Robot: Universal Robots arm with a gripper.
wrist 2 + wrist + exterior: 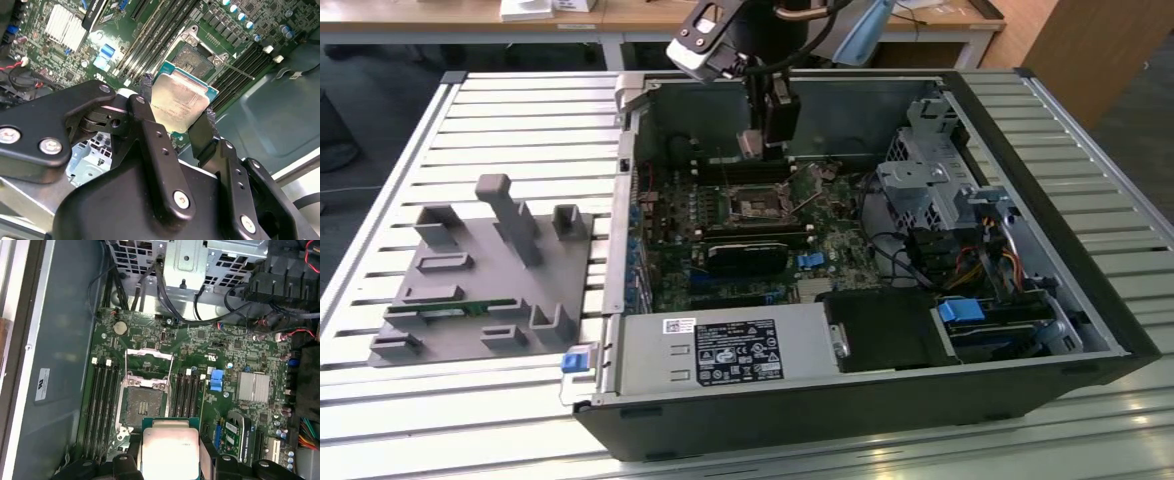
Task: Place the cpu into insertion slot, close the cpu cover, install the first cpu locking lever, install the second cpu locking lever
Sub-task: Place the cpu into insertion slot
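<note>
The gripper has its fingers clenched on the edges of the cpu, its silver top facing both wrist views. It hangs above the motherboard, close to the insertion slot and not yet in it. The slot lies bare, the cpu cover hinged open. The computer case rests on the slatted counter; the print on the white label on its power supply is illegible
</note>
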